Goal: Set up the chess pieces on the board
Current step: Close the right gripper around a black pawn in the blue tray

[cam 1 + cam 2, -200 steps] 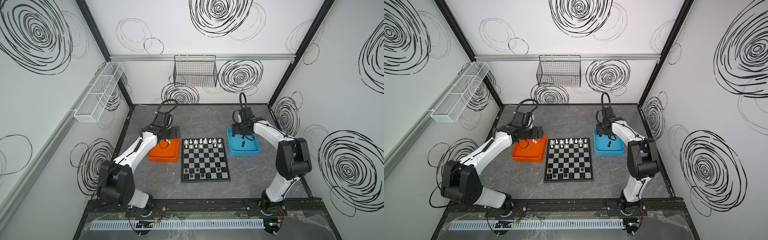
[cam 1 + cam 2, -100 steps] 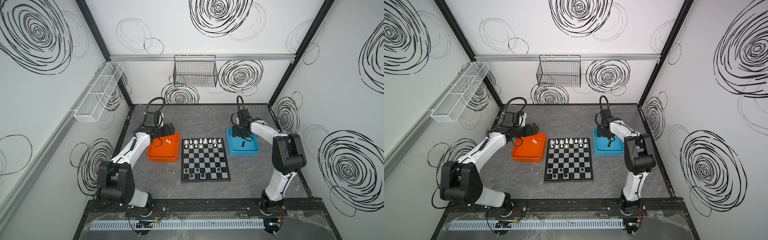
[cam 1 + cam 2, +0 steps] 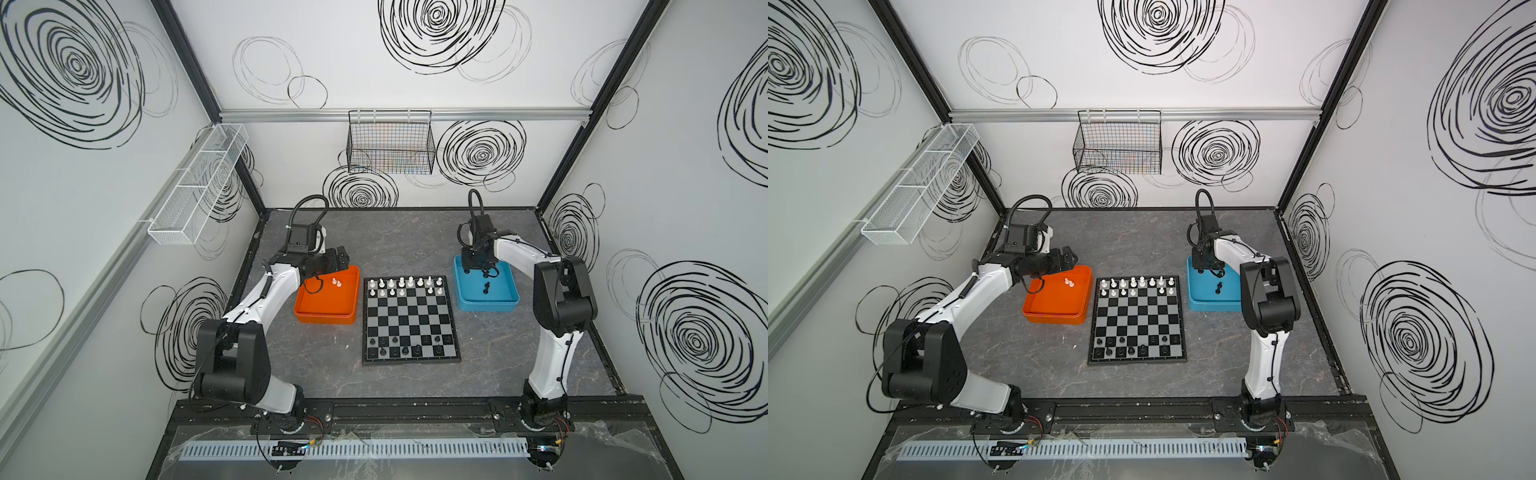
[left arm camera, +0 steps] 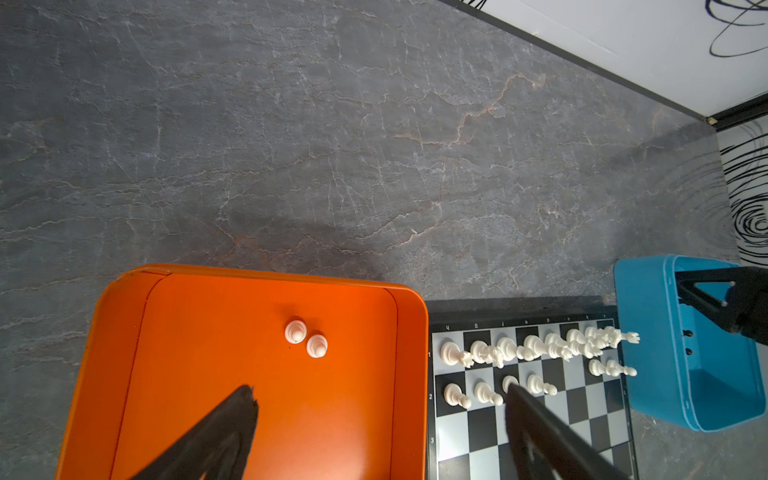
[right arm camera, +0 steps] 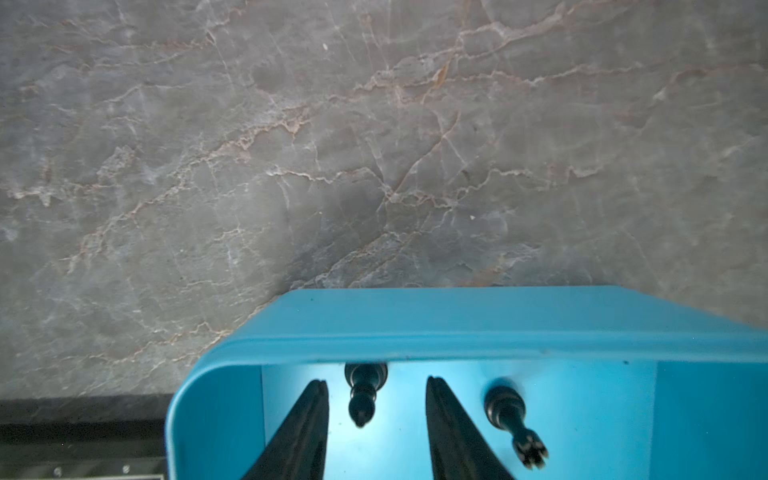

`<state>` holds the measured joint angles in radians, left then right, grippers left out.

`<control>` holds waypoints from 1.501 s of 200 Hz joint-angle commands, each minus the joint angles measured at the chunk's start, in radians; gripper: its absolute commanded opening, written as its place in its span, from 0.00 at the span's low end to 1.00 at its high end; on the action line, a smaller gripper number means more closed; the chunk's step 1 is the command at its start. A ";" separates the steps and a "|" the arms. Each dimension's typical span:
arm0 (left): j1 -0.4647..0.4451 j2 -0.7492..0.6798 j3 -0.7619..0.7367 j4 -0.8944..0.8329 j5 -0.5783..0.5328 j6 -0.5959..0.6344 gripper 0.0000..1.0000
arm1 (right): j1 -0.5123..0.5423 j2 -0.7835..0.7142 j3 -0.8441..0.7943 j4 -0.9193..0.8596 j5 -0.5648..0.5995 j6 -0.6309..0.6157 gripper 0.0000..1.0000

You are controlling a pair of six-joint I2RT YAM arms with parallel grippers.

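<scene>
Inside blue tray (image 5: 457, 324), R gripper (image 5: 374, 380) narrowed round black piece (image 5: 362, 399), gaps both sides; L gripper (image 4: 379, 387) wide open.

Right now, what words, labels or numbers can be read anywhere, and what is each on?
"1", "2", "3": printed down the black border of the board, beside its rows, in the left wrist view.
Marks along the adjoining border: too blurred to read.
On the orange tray and the blue tray: no text visible.

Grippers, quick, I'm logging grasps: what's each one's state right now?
Left gripper: open, empty, at the orange tray.
Right gripper: open, straddling a black piece in the blue tray, not gripping.
</scene>
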<state>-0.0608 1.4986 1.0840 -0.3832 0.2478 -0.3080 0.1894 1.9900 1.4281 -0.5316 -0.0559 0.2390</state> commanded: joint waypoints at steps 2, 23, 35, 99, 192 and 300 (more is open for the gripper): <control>0.015 0.014 -0.011 0.046 0.025 -0.011 0.96 | 0.005 0.027 0.032 -0.021 0.002 0.011 0.40; 0.019 0.018 -0.012 0.047 0.033 -0.014 0.96 | 0.005 0.037 0.032 -0.016 0.001 0.012 0.38; 0.021 0.018 -0.011 0.048 0.036 -0.013 0.96 | 0.005 0.043 0.034 -0.015 0.001 0.013 0.36; 0.025 0.025 -0.011 0.050 0.047 -0.019 0.96 | 0.005 0.047 0.029 -0.023 -0.004 0.020 0.29; 0.026 0.027 -0.013 0.048 0.054 -0.023 0.96 | 0.007 -0.017 0.007 -0.042 -0.003 0.015 0.14; 0.014 0.026 -0.021 0.050 0.047 -0.025 0.96 | 0.176 -0.328 -0.044 -0.225 0.052 -0.023 0.14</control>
<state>-0.0494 1.5139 1.0729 -0.3641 0.2909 -0.3271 0.2764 1.7447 1.4250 -0.6548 -0.0437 0.2298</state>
